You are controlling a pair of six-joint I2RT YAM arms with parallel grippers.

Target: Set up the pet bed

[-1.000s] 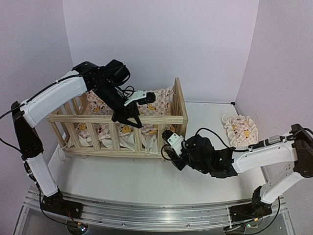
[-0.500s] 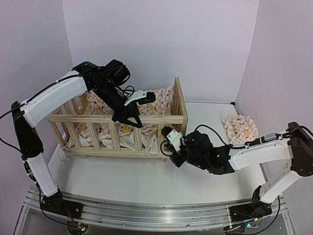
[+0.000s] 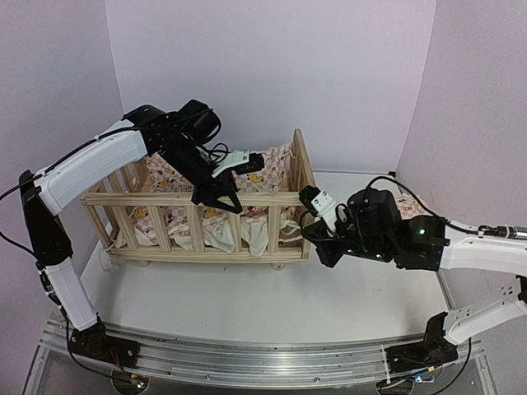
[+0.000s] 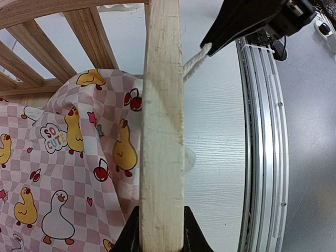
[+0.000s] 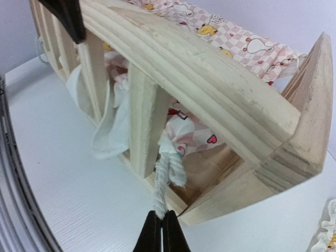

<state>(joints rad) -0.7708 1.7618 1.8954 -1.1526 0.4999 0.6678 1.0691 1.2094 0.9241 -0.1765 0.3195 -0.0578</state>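
Note:
The pet bed (image 3: pixel 123 198) is a light-wood slatted crib at the left middle of the table. A pink-checkered duck cushion (image 3: pixel 272 177) lies inside it, with its white edges poking out between the front slats. My left gripper (image 3: pixel 218 197) is shut on the front top rail (image 4: pixel 161 131), one finger (image 4: pixel 131 239) on each side of it. My right gripper (image 3: pixel 303 220) is just off the bed's right front corner. It is shut on a white twisted cord (image 5: pixel 167 181) that runs taut from the cushion's corner out between the slats.
A small ruffled pillow (image 5: pixel 328 231) lies on the table to the right of the bed, mostly hidden behind my right arm in the top view. The metal base rail (image 3: pixel 247 358) runs along the near edge. Pale walls close in the left, back and right.
My right gripper has shut on the cord and moved up and to the right, from the bed's front to its right corner, drawing the cord taut. My left gripper has stayed on the rail.

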